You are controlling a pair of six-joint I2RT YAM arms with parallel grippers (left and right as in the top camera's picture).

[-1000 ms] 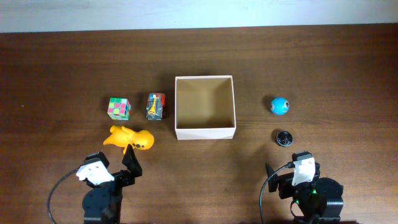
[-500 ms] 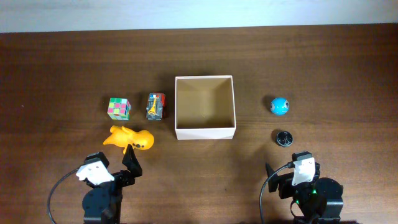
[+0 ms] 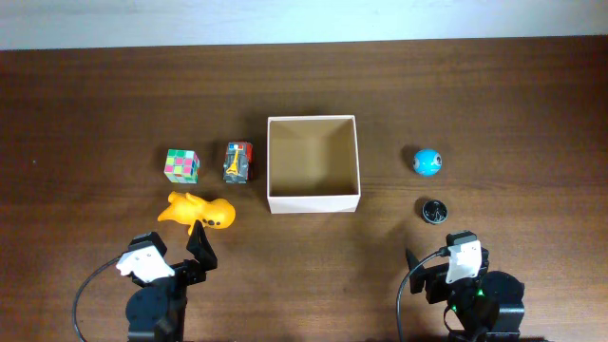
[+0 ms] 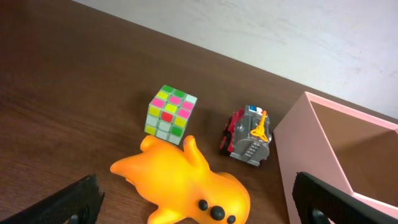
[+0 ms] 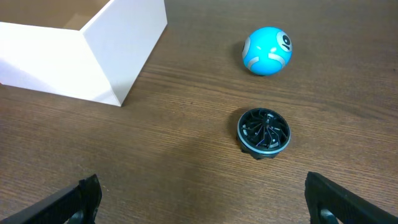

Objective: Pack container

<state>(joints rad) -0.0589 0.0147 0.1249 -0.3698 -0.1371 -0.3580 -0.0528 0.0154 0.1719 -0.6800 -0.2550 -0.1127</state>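
The box (image 3: pixel 313 202) is judged light, stiff cardboard, best taken at one wall; left gripper (image 4: pixel 205 200) and right gripper (image 5: pixel 208 200) are spread wide.

Both black: left arm (image 3: pixel 157 296), right arm (image 3: pixel 475 302). White wrist blocks (image 3: pixel 142 256), looped black cables (image 3: pixel 92 280). Black fingers (image 4: pixel 78 199) on left gripper (image 4: pixel 199 205), right gripper (image 5: pixel 208 202).

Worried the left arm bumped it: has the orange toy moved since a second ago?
No; the orange toy keeps the same spot, left of the container near its front-left corner.

Dark table (image 3: pixel 95 95): container (image 3: pixel 313 202) (open), cube (image 3: pixel 182 164), car (image 3: pixel 237 162), orange toy (image 3: pixel 201 210), ball (image 3: pixel 427 161), disc (image 3: pixel 434 210).
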